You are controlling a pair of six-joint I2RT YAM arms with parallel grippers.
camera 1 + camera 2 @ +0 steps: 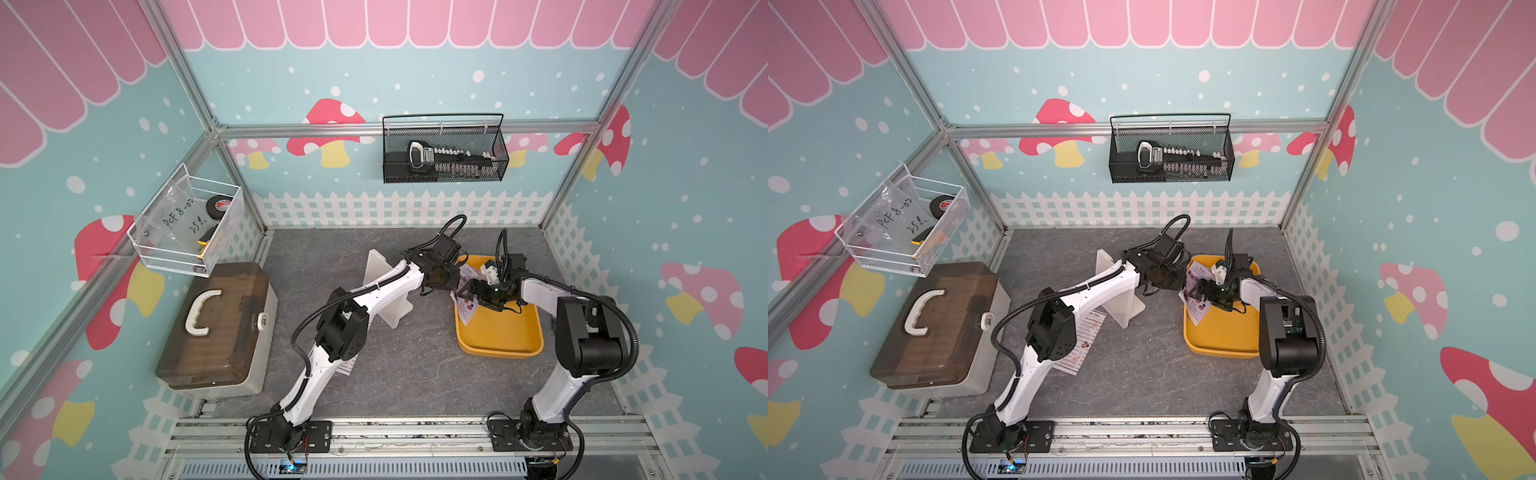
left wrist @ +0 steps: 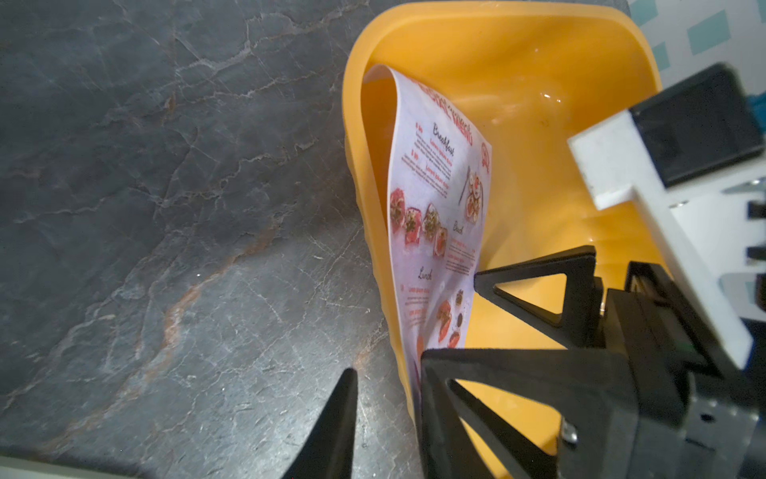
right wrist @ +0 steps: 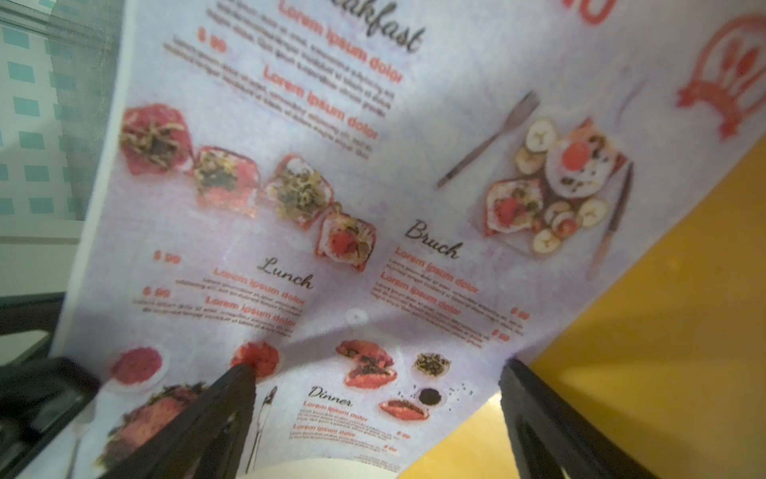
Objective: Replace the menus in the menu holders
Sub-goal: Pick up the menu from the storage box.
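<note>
Black fingers (image 2: 340, 423) of the left gripper (image 2: 387, 365) sit closest in the left wrist view. One shows as a thin blade with bare desk (image 2: 166, 207) between it and the red-headed menu (image 2: 431, 215), so they are parted and pinch nothing yet. The partner finger is hard to tell from the black trusses of the right gripper (image 3: 377, 367) beside it.

That menu stands on edge, curled, inside the yellow tray (image 2: 534, 178). Its top bends over near the tray's rim and its printed face is turned toward the right gripper. Right fingers (image 3: 224, 406) are spread wide and released. In the right wrist view one tip touches the printed face by a red food photo, and its mate sits at the sheet's edge over the tray floor.

In both top views the two grippers meet nose to nose just right of the frame's centre, at the tray's left rim, with the menu upright between them. The white holder (image 1: 377, 268) stands on the desk just left of the tray, partly behind the left forearm; whether a sheet sits in it cannot be told. A second menu (image 1: 1089, 334) lies flat on the desk at lower centre, half covered by the left arm's elbow. A brown case (image 1: 216, 328) sits at the left of the frame.
</note>
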